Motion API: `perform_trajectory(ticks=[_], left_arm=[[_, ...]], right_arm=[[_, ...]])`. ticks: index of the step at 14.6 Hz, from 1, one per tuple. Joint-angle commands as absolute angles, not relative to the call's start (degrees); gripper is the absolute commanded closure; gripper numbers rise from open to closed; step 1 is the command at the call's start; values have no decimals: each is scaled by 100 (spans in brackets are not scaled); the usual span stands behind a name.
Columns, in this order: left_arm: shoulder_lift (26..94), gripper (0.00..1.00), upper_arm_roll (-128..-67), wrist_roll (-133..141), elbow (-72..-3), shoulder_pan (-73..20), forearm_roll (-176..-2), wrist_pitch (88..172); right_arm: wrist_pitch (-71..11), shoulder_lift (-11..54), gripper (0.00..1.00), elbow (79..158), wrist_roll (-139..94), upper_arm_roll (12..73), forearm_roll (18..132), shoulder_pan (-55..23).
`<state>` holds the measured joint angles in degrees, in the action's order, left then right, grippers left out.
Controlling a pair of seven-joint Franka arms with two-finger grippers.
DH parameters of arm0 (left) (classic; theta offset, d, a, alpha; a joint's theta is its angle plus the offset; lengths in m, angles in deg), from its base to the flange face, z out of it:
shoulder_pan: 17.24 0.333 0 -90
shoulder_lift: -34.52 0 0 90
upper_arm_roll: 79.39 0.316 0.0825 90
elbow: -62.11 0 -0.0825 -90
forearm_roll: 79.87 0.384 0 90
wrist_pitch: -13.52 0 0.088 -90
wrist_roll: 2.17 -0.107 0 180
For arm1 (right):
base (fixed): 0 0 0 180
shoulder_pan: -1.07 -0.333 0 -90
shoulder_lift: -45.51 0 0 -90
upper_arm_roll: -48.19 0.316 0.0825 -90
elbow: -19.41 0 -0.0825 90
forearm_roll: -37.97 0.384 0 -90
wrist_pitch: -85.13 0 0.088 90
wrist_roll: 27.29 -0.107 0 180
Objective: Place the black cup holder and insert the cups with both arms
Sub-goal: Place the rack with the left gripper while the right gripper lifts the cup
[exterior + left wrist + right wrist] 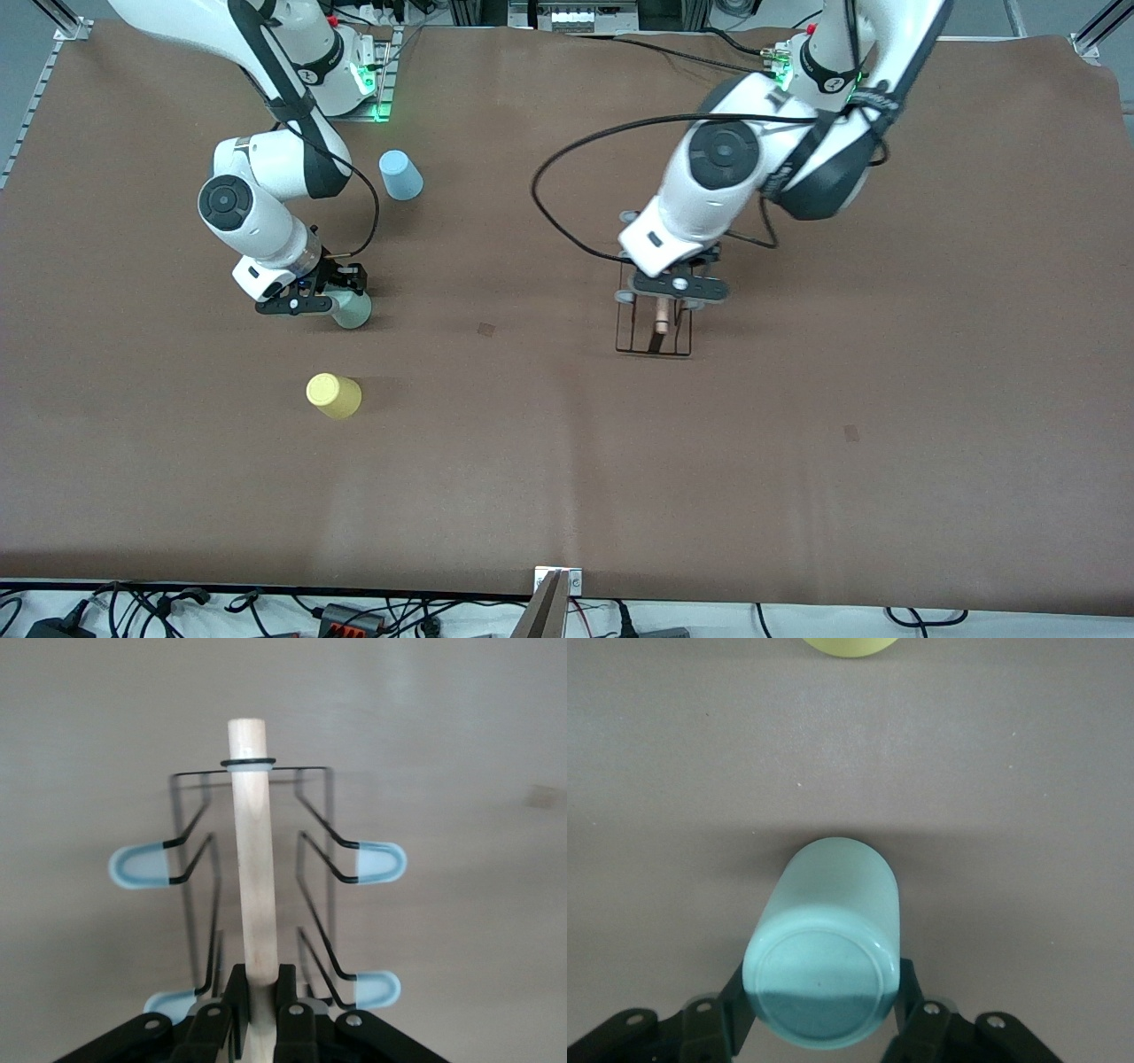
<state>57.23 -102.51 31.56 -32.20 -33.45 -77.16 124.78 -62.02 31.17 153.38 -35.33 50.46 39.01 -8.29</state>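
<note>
Left gripper [662, 306]: clamped on the wooden rod of the black cup holder [654, 332], mid-table
Right gripper [330, 292]: fingers closed around the pale green cup [352, 309]
Yellow cup [333, 395]: nearer the front camera
Light blue cup [400, 175]: near the right arm's base

A thin black wire rack [257, 886] with a light wooden stick handle [252, 868] is held above the plain brown table top [461, 744]. The left arm's black two-finger gripper [258, 1010] is squeezed tight on the near end of the wooden stick, one finger on each side. Four pale blue rubber tips [381, 861] show on the ends of the wire pegs, two on each side of the stick.
</note>
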Motion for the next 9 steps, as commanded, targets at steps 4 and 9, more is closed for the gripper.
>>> perform_trajectory(ticks=[4, 9], left_arm=[[6308, 99, -10242, 3806, -2877, -3920, -7636, 12751], [6554, 99, -10242, 4642, -2684, -4175, -7609, 13076]], right_arm=[[-5542, 3978, 85, 15317, -3432, 5057, 3911, -816], [-5224, 4357, 85, 15309, -3537, 5057, 3946, -816]])
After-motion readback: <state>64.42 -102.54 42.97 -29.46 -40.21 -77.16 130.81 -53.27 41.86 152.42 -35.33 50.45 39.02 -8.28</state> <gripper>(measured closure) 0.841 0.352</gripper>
